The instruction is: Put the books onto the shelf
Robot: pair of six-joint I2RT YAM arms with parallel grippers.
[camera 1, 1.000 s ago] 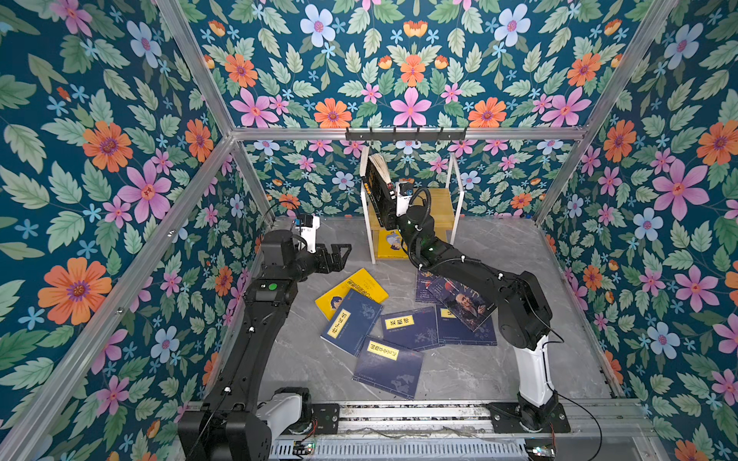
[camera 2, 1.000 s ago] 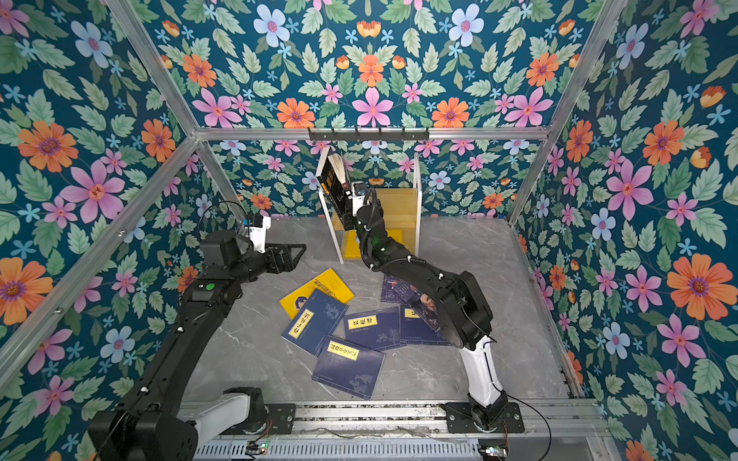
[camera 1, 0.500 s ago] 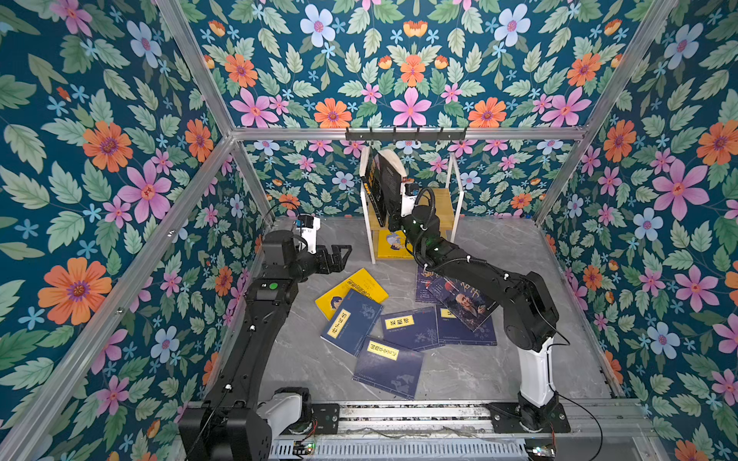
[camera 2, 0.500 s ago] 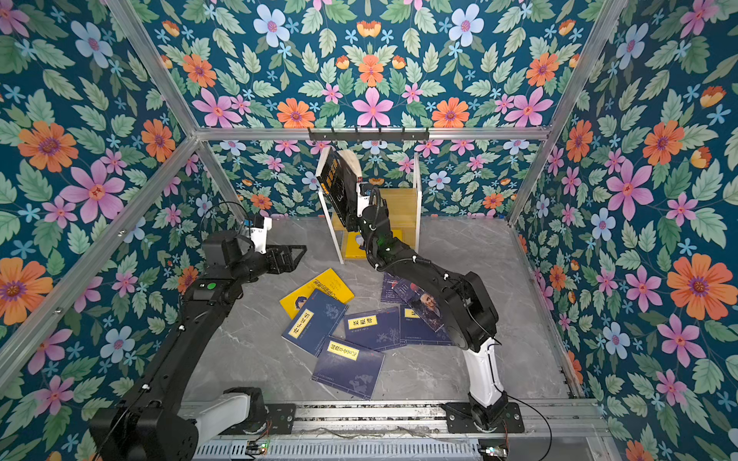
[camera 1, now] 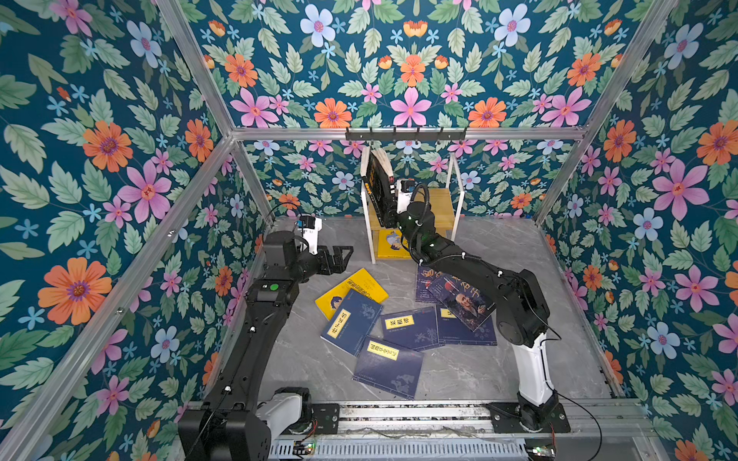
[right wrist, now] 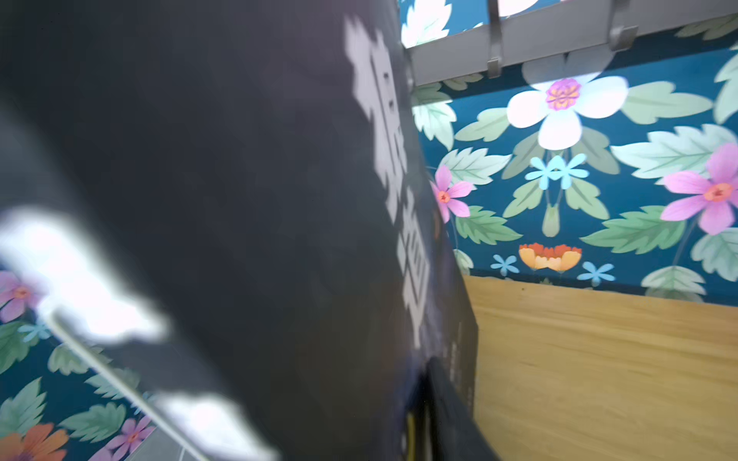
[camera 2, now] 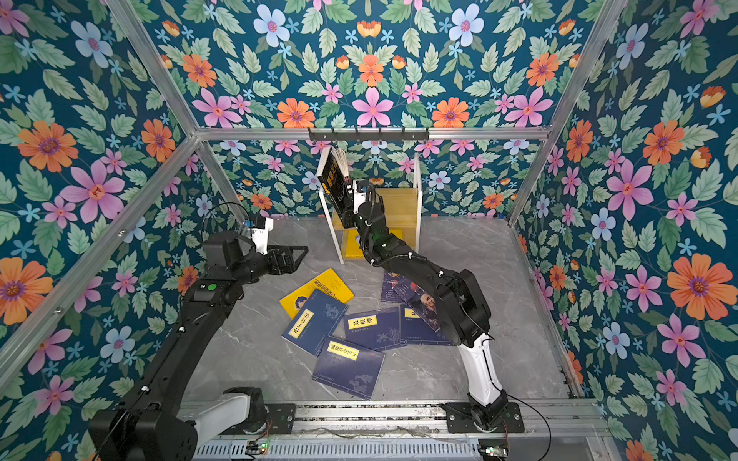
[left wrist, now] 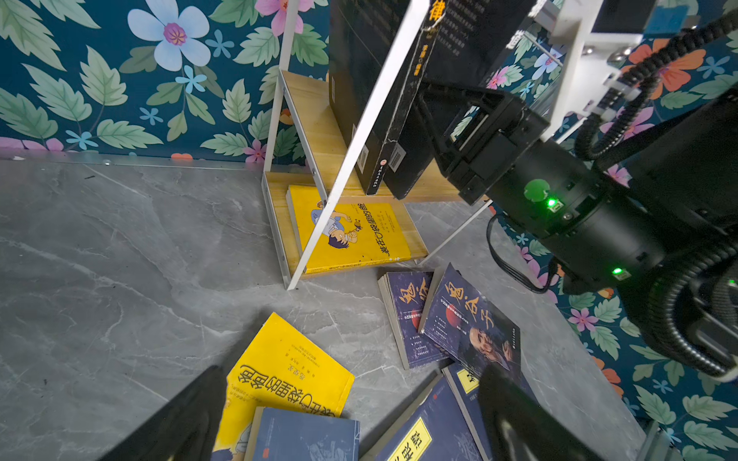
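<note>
Right tool [left wrist: 435, 131] at black book [camera 1: 377, 187] leaning on shelf [camera 1: 439, 203] upper tier; jaws hidden behind cover, possibly pinching it, cannot tell. Left tool [camera 1: 346, 257] spread wide above navy books [camera 1: 351, 321] on worktop [camera 1: 311, 359].

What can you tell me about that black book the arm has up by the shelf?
The black book is a thick paperback with gold lettering on cover and spine. It stands tilted over the upper board of the shelf, pages fanning open on top. The right gripper clamps its lower end.
</note>
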